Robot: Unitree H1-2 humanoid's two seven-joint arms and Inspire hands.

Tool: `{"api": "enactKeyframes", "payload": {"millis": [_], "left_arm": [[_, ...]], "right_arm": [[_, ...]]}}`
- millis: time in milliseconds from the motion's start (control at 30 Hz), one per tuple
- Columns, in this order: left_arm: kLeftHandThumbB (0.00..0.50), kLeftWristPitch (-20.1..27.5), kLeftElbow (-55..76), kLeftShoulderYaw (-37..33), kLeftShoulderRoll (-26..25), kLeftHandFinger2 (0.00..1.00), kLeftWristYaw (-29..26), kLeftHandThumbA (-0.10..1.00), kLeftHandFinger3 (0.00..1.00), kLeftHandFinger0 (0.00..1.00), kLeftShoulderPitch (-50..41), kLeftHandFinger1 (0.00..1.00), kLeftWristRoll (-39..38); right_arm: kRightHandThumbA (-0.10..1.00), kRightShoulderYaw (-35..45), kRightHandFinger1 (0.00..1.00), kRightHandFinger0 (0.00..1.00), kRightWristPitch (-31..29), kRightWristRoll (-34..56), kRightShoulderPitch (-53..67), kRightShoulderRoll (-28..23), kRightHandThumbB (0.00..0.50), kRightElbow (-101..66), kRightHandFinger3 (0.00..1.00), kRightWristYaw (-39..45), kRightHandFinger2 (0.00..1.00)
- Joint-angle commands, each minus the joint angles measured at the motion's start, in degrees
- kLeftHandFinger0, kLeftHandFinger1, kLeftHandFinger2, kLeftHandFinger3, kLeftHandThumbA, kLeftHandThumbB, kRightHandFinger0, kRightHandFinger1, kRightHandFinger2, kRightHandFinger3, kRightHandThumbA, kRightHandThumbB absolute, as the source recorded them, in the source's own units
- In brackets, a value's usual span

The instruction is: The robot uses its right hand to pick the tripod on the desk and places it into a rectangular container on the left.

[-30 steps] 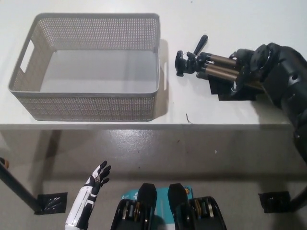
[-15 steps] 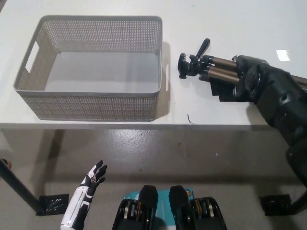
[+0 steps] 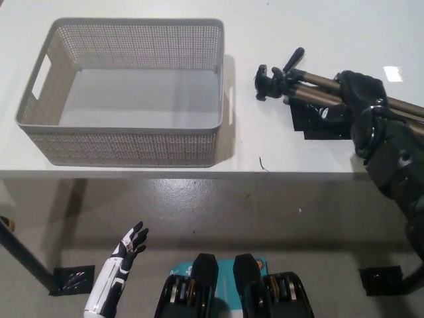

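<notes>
A folded tripod with a black head and bronze legs lies across the white desk's right side, its head pointing left toward the basket. My black right hand is wrapped over the legs, shut on them. To the left stands the grey perforated rectangular container, with nothing inside it. A short gap of desk separates its right wall from the tripod head. My white left hand hangs low at the lower left, below the desk's front edge, fingers apart.
Black tape marks sit on the desk under the tripod. A small dark scrap lies near the desk's front edge. More black tape patches are on the floor below.
My right hand has closed over the tripod legs. The tripod has shifted right and a little toward the far side of the desk. The left hand has barely moved.
</notes>
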State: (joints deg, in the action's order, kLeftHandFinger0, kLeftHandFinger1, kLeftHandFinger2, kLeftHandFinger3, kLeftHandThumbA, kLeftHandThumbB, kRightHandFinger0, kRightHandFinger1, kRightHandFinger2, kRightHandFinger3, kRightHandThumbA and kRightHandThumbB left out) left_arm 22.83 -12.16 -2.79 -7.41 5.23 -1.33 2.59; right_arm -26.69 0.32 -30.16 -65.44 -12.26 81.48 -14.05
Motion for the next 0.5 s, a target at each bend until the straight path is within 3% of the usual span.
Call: {"api": "enactKeyframes", "payload": {"millis": [0,33,100,167,200,267,333,367,400,433,467], "left_arm": [[0.211,1.3,0.9,0.3,-0.8,1.00,0.1,1.00,1.00,1.00,0.8,1.00,0.0],[0.212,1.5,0.9,0.3,-0.7,1.00,0.1,1.00,1.00,1.00,0.6,1.00,0.0],[0.212,1.2,1.0,0.2,-0.6,1.00,0.0,1.00,1.00,1.00,0.4,1.00,0.4],[0.216,1.0,1.1,0.2,-0.5,1.00,-0.1,1.00,1.00,1.00,0.3,1.00,0.5],[0.218,0.8,1.2,0.3,-0.5,1.00,-0.3,1.00,1.00,1.00,0.3,1.00,0.7],[0.220,0.6,1.2,0.3,-0.5,1.00,-0.1,1.00,1.00,1.00,0.3,1.00,0.5],[0.215,0.6,1.0,0.4,-0.6,1.00,0.1,1.00,1.00,1.00,0.6,1.00,-0.1],[0.214,0.6,1.0,0.5,-0.5,1.00,0.2,1.00,1.00,1.00,0.5,1.00,-0.4],[0.214,0.7,1.0,0.5,-0.5,1.00,0.3,1.00,1.00,1.00,0.3,1.00,-0.6],[0.208,0.6,1.2,0.4,-0.6,1.00,0.5,1.00,1.00,1.00,0.2,1.00,-0.8],[0.204,0.6,1.2,0.4,-0.6,1.00,0.5,1.00,1.00,1.00,0.2,1.00,-0.8]], "right_arm": [[-0.10,2.3,0.30,0.00,-6.6,2.2,-1.3,-1.9,0.166,0.1,0.70,-6.8,0.78],[-0.10,2.4,0.35,0.00,-7.3,2.0,-1.2,-2.0,0.174,0.1,0.80,-7.3,0.84],[-0.10,2.1,0.33,0.00,-8.5,1.4,-1.2,-2.1,0.165,-0.1,0.83,-8.5,0.82],[-0.10,2.0,0.34,0.00,-9.6,1.1,-1.3,-2.3,0.153,-0.2,0.89,-9.5,0.87],[-0.10,2.6,0.39,0.00,-9.5,1.7,-2.1,-2.4,0.137,-0.5,0.98,-8.7,0.93],[-0.10,3.7,0.47,0.00,-10.8,2.5,-2.9,-2.8,0.138,-1.0,1.00,-8.6,0.96],[-0.10,4.5,0.47,0.00,-11.9,2.8,-3.7,-3.0,0.157,-1.2,1.00,-9.5,0.96],[-0.10,4.8,0.48,0.01,-11.3,2.9,-4.4,-3.1,0.142,-1.2,1.00,-9.0,0.95],[-0.10,5.1,0.45,0.00,-11.4,3.0,-4.8,-3.2,0.141,-1.3,0.96,-8.7,0.89],[-0.10,5.2,0.41,0.01,-12.5,2.8,-5.3,-3.6,0.148,-1.7,0.85,-9.2,0.77],[-0.10,5.0,0.29,0.00,-13.8,2.3,-5.6,-4.1,0.151,-1.9,0.64,-10.1,0.62]]}}
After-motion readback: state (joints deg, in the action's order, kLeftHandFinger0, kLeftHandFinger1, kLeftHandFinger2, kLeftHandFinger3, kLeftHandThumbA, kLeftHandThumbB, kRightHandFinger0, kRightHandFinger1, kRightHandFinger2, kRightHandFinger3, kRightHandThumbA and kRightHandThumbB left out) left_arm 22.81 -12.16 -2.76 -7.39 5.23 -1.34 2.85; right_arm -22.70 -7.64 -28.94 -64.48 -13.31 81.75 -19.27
